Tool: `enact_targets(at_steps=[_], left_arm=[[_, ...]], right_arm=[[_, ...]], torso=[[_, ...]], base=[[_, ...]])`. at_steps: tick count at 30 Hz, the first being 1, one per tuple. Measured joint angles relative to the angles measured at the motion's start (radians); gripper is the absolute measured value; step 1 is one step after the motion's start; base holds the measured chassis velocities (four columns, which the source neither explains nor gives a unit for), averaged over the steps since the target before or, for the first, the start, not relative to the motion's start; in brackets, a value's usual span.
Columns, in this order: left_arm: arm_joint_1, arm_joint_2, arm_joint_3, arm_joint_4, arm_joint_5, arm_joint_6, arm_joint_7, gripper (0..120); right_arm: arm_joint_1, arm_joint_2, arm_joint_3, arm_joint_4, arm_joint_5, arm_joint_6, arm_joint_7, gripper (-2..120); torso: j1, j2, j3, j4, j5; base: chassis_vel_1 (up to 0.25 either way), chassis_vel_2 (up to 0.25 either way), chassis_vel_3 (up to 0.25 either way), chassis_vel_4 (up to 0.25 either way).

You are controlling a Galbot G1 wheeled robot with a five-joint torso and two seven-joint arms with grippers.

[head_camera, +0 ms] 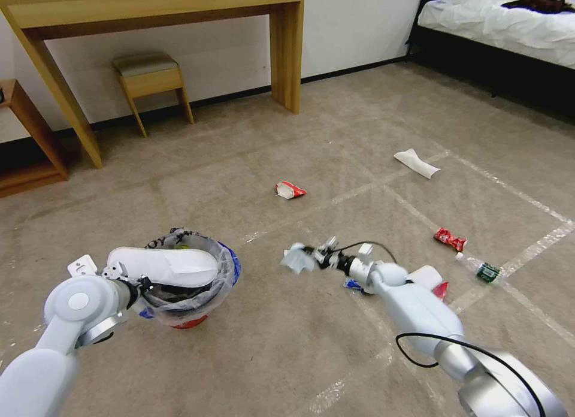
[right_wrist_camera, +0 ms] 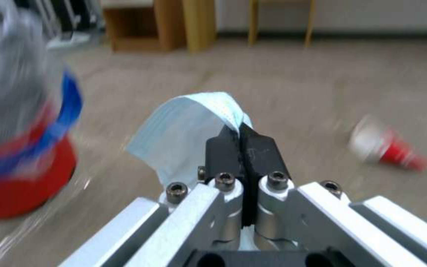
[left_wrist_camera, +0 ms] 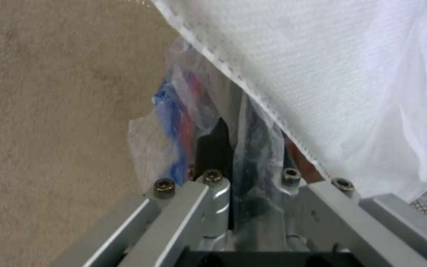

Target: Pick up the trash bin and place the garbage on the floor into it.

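The floor [head_camera: 335, 135], beige carpet crossed by tape lines, carried everything; a wooden desk [head_camera: 179, 9] stood by the far wall, a bed [head_camera: 503, 21] at far right. My left gripper [head_camera: 142, 285] held the trash bin [head_camera: 197, 279] at its near rim, fingers pinched on rim and liner; the bin was a small red bucket with a clear bag, blue handles, and a white slipper [head_camera: 165, 266] lying across its mouth. My right gripper [right_wrist_camera: 243, 139] was just beside the bin, fingers pressed together on a pale blue-white sheet [right_wrist_camera: 184, 129]. Step in hand, I judged: carrying that piece to the bin; next called for getting over the mouth, past the slipper, then releasing. Litter left on the floor: white paper [head_camera: 416, 163], red-white wrapper [head_camera: 290, 190], red wrapper [head_camera: 450, 239], small bottle [head_camera: 482, 269].
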Motion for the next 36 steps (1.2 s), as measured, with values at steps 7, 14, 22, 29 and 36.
enact_targets(at_steps=[7,14,22,29,36], left_arm=[[0.001,0.004,0.005,-0.002,0.0,0.0,0.0,4],[-0.008,0.004,0.019,0.004,0.001,-0.001,-0.002,4],[-0.015,0.008,0.024,0.0,-0.003,-0.004,-0.01,4],[-0.028,0.007,0.037,-0.008,-0.021,-0.008,-0.019,4],[-0.041,-0.001,0.051,-0.01,-0.022,-0.011,-0.022,4]], right_arm=[[0.002,-0.052,0.076,0.135,0.034,0.068,-0.021,0],[0.001,-0.098,0.058,0.248,0.111,0.069,-0.056,0],[0.003,-0.123,-0.037,0.406,0.206,0.031,-0.119,0],[0.07,-0.162,-0.164,0.479,0.23,0.019,-0.154,0],[0.138,-0.144,-0.27,0.495,0.235,0.011,-0.156,0]], torso=[[0.0,0.0,0.0,0.0002,-0.0001],[0.0,0.0,0.0,0.0001,-0.0001],[0.0,0.0,0.0,0.0005,0.0],[0.0,0.0,0.0,0.0001,-0.0001],[0.0,0.0,0.0,0.0002,-0.0001]], base=[[0.0,0.0,0.0,0.0],[0.0,0.0,0.0,0.0],[0.0,0.0,0.0,0.0],[0.0,0.0,0.0,0.0],[0.0,0.0,0.0,0.0]])
